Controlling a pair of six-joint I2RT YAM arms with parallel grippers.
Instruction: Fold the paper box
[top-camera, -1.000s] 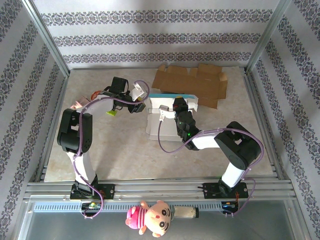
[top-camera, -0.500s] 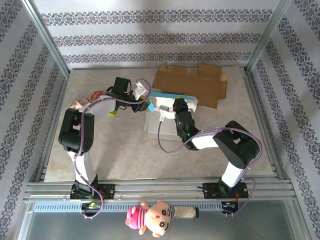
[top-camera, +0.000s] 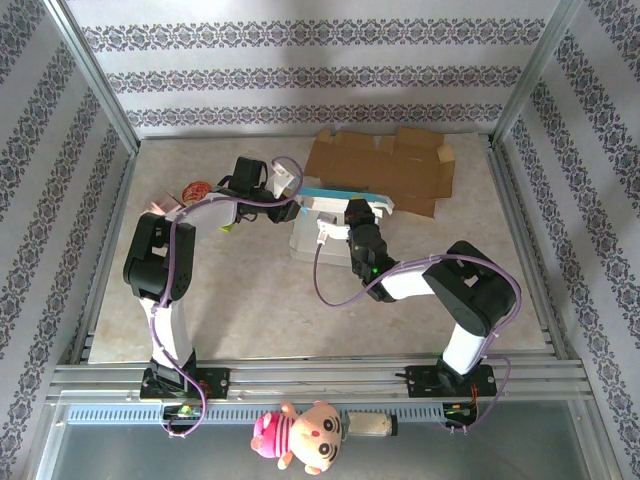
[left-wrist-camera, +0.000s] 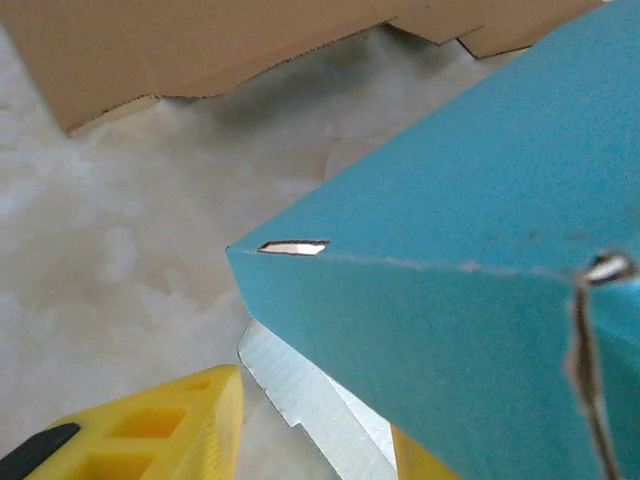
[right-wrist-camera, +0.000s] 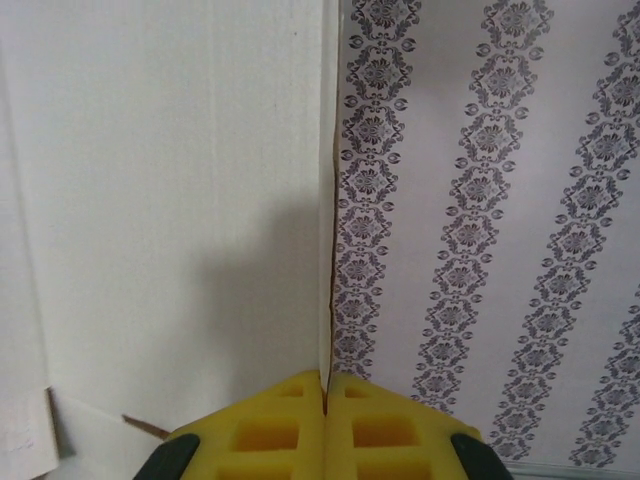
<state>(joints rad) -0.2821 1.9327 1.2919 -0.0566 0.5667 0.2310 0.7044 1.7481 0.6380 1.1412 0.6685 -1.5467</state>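
The paper box, white inside and teal outside, stands partly raised in the middle of the table. My right gripper is over its middle, shut on the thin edge of a white wall that stands upright. My left gripper is at the box's left rear corner. In the left wrist view the teal corner is close up. A white flap lies between the parted yellow fingers of the left gripper, clear of the left finger. The teal wall hides most of the right finger.
A flat brown cardboard sheet lies behind the box, seen also in the left wrist view. Small items sit at the left: a red one, a pink one, a yellow-green one. A plush doll hangs on the front rail.
My left gripper has moved right and back, up against the box's teal corner. The box's left side has been pushed in and raised. The right gripper kept its hold.
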